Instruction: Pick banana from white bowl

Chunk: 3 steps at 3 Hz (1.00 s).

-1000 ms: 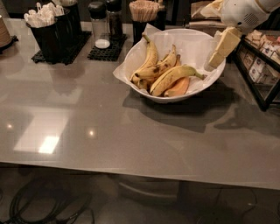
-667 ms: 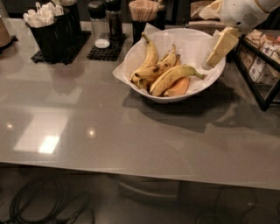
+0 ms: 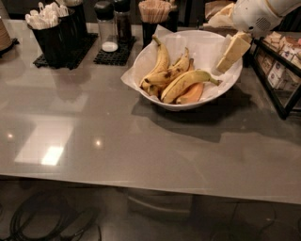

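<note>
The white bowl [image 3: 197, 104], lined with crinkled white paper, stands on the grey counter at the back right. It holds several bananas. The banana [image 3: 186, 82], long, gently curved and fairly clean yellow, lies across the front of the pile with its stem pointing right. Smaller spotted bananas [image 3: 162, 63] lie behind it, and an orange-toned one [image 3: 193, 94] lies under it. My gripper [image 3: 232, 52], cream-coloured on a white arm, hangs over the bowl's right rim, just right of and above the banana's stem. It holds nothing.
A black holder of white plastic cutlery [image 3: 51, 28], two shakers [image 3: 109, 28] and a cup of wooden sticks [image 3: 153, 14] stand behind the bowl on the left. A black wire rack of packets [image 3: 282, 70] stands right of the bowl. The counter's front edge runs low across the view.
My gripper has shifted slightly left, a little further in over the bowl's right rim. The bowl and bananas have not moved.
</note>
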Each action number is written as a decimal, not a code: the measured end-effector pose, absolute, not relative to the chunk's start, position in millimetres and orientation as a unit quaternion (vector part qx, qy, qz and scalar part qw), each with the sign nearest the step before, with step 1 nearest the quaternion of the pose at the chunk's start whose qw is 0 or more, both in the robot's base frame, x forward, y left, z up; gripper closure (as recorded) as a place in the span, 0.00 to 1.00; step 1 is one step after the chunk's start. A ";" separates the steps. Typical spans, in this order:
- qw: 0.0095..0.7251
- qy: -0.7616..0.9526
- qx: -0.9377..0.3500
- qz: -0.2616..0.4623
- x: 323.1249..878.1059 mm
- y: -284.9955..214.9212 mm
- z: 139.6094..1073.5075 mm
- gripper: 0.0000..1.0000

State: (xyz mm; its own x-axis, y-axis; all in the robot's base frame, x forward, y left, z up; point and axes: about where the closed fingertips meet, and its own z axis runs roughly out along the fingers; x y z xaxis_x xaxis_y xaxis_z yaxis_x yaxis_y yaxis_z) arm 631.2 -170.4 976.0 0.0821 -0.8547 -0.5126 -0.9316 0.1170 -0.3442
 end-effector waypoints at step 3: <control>0.285 0.694 -0.645 0.144 649.4 -154.6 894.9 0.18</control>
State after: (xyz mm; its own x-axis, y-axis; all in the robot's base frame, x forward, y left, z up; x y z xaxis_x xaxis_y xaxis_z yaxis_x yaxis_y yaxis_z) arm 649.4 -154.6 894.9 -0.0046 -0.8138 -0.5811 -0.9779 0.1252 -0.1675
